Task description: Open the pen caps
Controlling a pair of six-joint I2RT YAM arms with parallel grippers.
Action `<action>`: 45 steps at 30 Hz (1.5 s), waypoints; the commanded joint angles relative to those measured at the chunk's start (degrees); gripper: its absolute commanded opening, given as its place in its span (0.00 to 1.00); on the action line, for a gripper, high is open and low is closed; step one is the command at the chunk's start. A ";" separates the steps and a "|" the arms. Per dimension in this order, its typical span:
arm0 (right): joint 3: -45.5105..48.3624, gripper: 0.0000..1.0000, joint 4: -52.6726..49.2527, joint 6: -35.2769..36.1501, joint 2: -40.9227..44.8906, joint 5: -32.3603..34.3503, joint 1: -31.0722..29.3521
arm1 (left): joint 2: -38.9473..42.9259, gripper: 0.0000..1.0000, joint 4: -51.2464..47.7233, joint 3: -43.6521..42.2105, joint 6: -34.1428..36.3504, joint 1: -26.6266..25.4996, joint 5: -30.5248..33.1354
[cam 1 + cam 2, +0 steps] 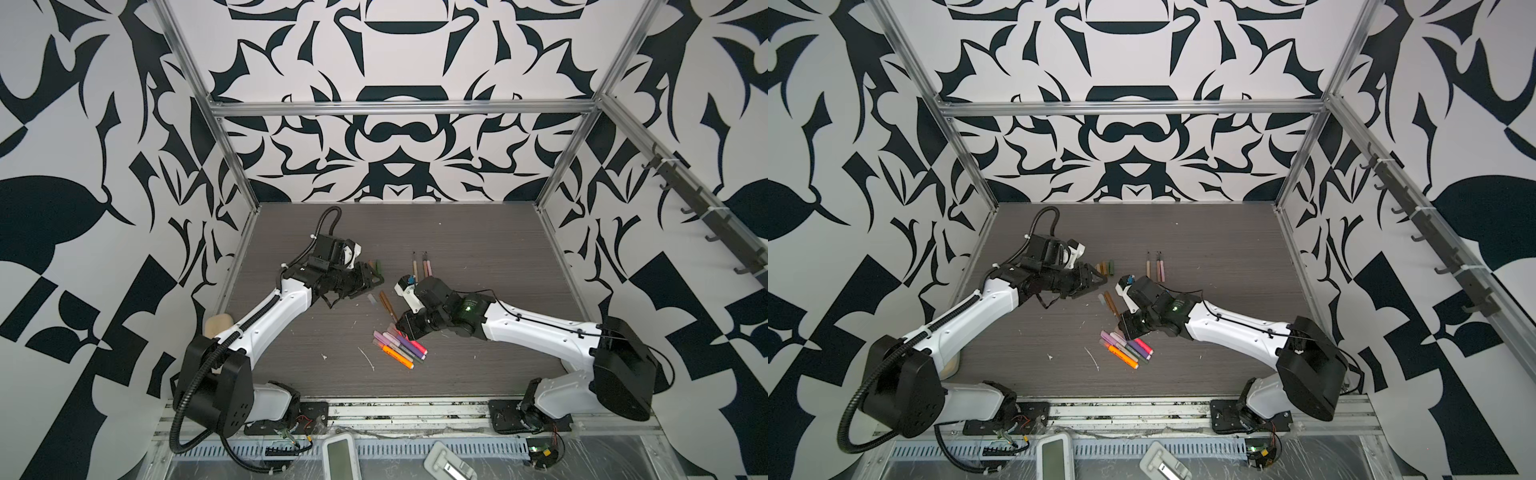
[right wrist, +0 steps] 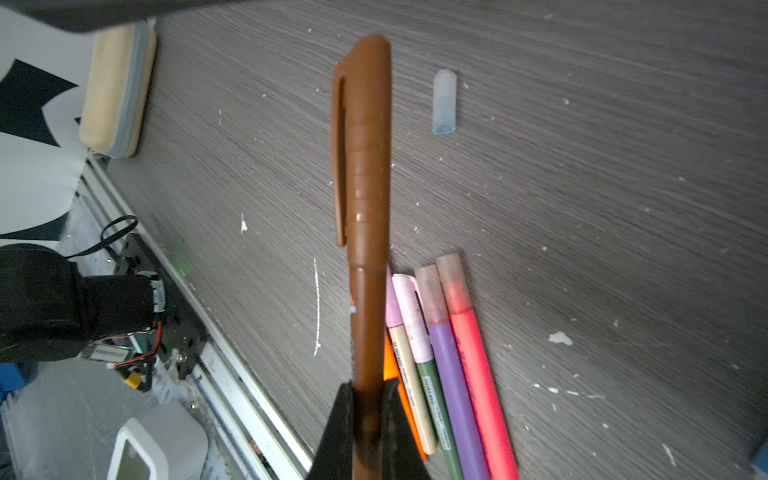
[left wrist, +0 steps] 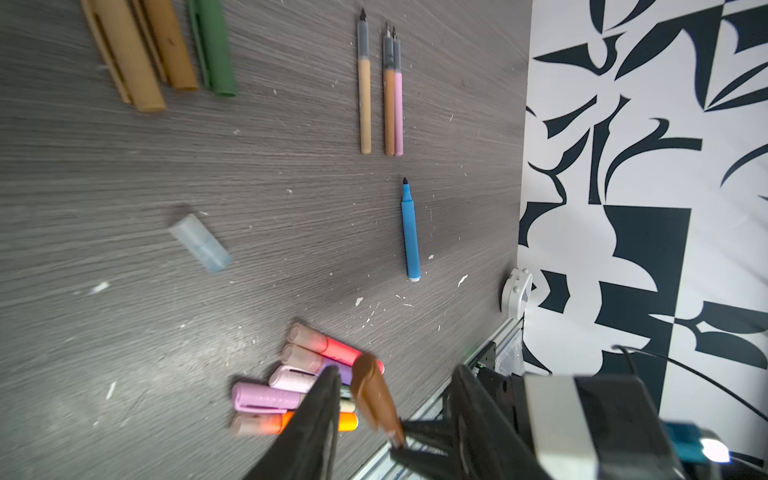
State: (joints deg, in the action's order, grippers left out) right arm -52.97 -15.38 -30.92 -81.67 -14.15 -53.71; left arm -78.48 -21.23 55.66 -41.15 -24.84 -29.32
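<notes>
My right gripper (image 2: 368, 390) is shut on the body of a brown pen (image 2: 365, 291), and the brown cap (image 2: 361, 137) sits on its far end. In both top views this pen (image 1: 387, 305) points toward my left gripper (image 1: 372, 279). The left gripper (image 3: 399, 386) is open, and in the left wrist view the brown cap (image 3: 374, 395) shows between its fingers (image 3: 324, 399); contact is unclear. Gold, brown and green loose caps (image 3: 170, 45) lie together, and a translucent blue cap (image 3: 199, 243) lies alone. Three thin uncapped pens (image 3: 388, 91) and a blue one (image 3: 410, 232) rest on the table.
A pile of capped pens (image 1: 399, 347) in pink, purple, orange and green lies under the right wrist. A beige block (image 2: 118, 87) sits near the left arm. An aluminium rail (image 2: 232, 374) runs along the table's front edge, with a white device (image 1: 340, 455) beyond it.
</notes>
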 commanded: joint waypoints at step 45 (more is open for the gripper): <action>-3.89 0.29 5.53 -8.14 0.84 -1.01 3.98 | -3.71 0.00 3.91 1.47 -2.52 -6.10 0.82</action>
State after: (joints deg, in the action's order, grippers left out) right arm -54.96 -11.86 -38.89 -81.17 -15.05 -50.28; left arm -82.11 -16.95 56.21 -43.92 -30.65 -28.34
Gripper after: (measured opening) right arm 0.291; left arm 0.151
